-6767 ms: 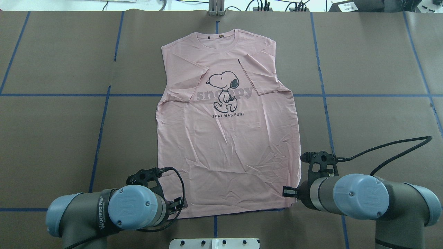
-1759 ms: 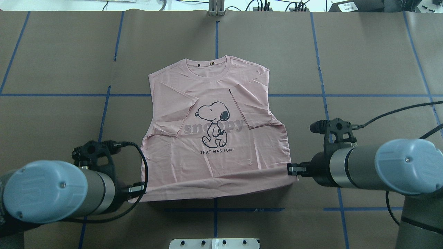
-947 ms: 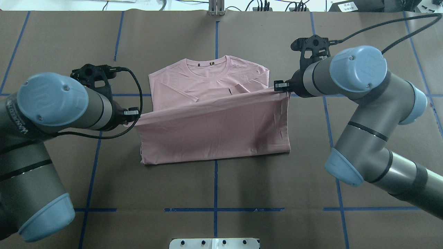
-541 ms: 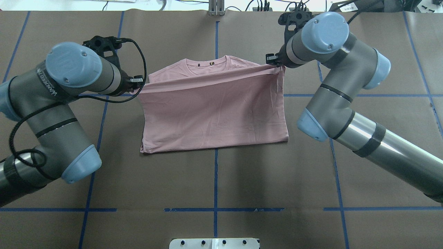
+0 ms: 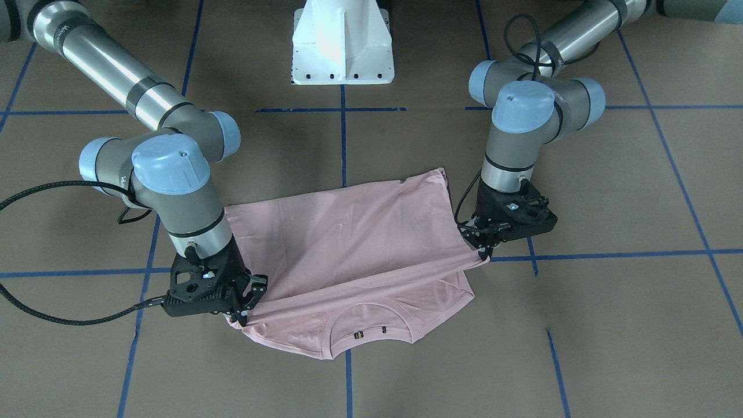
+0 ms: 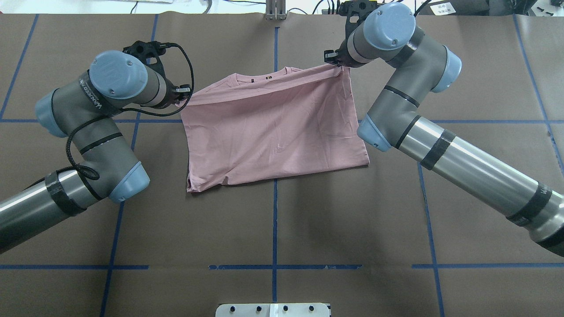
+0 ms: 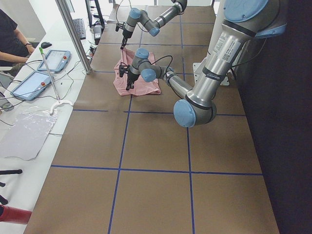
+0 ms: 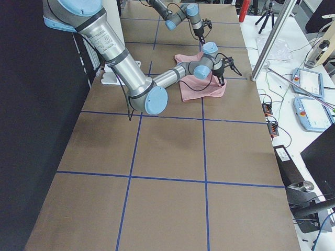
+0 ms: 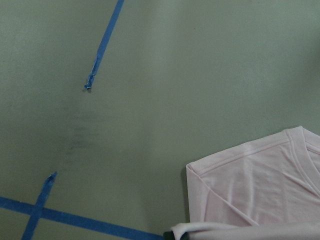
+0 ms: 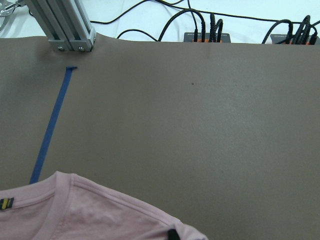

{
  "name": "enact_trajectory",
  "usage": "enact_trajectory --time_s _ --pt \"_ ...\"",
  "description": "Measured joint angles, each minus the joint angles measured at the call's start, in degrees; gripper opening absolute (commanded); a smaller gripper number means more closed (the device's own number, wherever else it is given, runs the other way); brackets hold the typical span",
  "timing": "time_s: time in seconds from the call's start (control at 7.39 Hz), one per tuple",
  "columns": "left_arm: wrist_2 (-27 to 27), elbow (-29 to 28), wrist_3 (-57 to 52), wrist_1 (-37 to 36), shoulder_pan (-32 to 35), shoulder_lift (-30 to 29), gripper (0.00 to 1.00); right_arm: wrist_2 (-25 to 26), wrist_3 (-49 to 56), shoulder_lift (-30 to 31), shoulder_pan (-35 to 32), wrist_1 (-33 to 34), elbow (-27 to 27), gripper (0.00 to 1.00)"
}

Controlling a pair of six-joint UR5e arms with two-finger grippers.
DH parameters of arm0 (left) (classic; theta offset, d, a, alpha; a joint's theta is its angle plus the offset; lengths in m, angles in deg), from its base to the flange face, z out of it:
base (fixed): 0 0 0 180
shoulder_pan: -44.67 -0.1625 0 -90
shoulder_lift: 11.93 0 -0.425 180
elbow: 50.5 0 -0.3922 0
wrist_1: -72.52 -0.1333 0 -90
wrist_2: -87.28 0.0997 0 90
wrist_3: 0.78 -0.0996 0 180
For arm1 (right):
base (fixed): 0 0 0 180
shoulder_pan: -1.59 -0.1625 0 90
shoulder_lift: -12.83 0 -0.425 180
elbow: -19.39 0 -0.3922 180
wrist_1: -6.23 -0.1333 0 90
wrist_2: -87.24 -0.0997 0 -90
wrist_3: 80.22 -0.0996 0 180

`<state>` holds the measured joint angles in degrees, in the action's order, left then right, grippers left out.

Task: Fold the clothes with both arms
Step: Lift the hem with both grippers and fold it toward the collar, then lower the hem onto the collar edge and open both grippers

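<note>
The pale pink T-shirt [image 6: 273, 127] lies folded in half on the brown table, plain back side up, its print hidden. Its hem edge is held raised over the collar [image 5: 371, 325] at the far side. My left gripper [image 6: 183, 93] is shut on the hem's left corner, and it also shows in the front-facing view [image 5: 480, 248]. My right gripper [image 6: 332, 58] is shut on the hem's right corner, also seen from the front [image 5: 246, 305]. The left wrist view shows a shoulder of the shirt [image 9: 260, 190]. The right wrist view shows the collar side of the shirt [image 10: 90, 210].
The white base pedestal [image 6: 273, 309] stands at the near edge. An aluminium post [image 6: 275, 11] and cables [image 10: 205, 25] sit at the far edge. Blue tape lines [image 6: 274, 229] cross the table. A person and tablets [image 7: 48, 61] are beyond the table's far edge.
Both grippers carried the hem from the near side up and over to the collar, folding the shirt in half and hiding the print. In the last half second they moved a little farther.
</note>
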<state>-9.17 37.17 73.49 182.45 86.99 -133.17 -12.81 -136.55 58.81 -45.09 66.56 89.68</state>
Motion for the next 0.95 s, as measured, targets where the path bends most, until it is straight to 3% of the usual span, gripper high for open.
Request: enact_trajectory --time_s 0.95 --pt "2.7 -5.8 -0.1 2.5 2.0 -2.6 0.0 0.2 0.1 -1.8 0.2 -1.5 -2.9 0.0"
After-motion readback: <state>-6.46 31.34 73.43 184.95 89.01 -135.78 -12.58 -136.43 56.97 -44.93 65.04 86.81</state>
